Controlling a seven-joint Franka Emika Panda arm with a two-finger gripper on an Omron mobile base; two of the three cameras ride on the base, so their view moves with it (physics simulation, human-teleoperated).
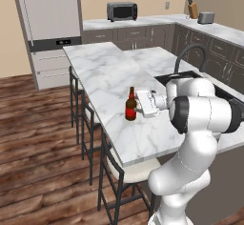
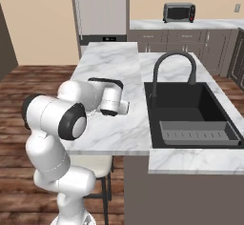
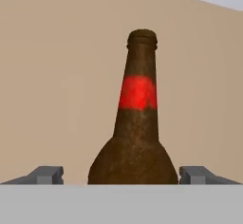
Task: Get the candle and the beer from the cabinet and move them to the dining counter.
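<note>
The beer (image 1: 131, 104) stands upright on the dining counter (image 1: 105, 71), near the slab's stool-side edge, at about 9 o'clock of the black sink (image 2: 190, 109) in the left base view. The gripper (image 1: 137, 103) is level with the bottle and just beside it, reaching in from 3 o'clock. In the hand view the bottle (image 3: 136, 123) rises dead centre, its red band at the neck, with one grey fingertip (image 3: 46, 174) at 8 o'clock of its body and the other at 4 o'clock. Both tips sit a little apart from the glass, so the jaws look parted around the bottle and not pressing it; whether a light contact remains lower down cannot be told, since the tips' lower parts are cut off. Judged from this, the beer's half of the job is as good as done: it is on the right slab and stable, and only a clean withdrawal is left for it. The candle is another matter; no candle can be made out on the marble in either base view, so fetching it from the cabinet seems to be the remaining work. In backing off, the main risk would be a finger clipping the bottle and tipping it toward the stools (image 1: 131, 169).
</note>
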